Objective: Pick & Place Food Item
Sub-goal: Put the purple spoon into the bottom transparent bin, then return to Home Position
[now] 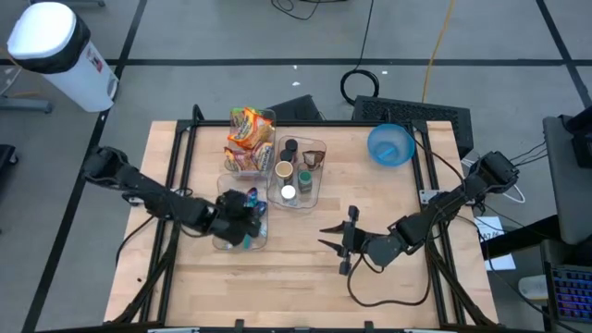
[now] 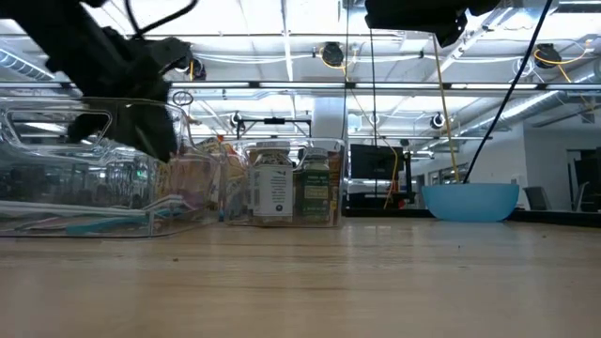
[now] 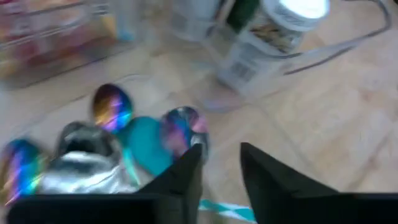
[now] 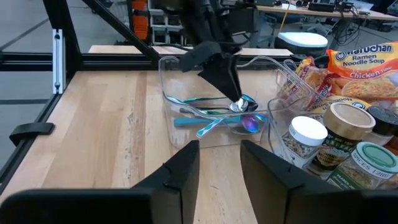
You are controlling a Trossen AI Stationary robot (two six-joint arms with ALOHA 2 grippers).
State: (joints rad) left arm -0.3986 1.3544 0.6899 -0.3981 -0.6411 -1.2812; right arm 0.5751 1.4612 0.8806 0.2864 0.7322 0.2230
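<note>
A clear bin near the table's middle left holds iridescent and teal spoons. My left gripper reaches down into it with a narrow gap between its fingers and nothing between them; its tips stand by the spoon bowls. Ramen packets fill a second bin and spice jars a third, behind it. My right gripper hovers open over bare table to the right and faces the bins. My left gripper comes into the spoon bin slanting from above, its tips right at a silver spoon bowl. Whether they touch it I cannot tell.
A blue bowl stands at the far right of the table. A black frame rail borders the left side. Bare wood lies toward the near edge.
</note>
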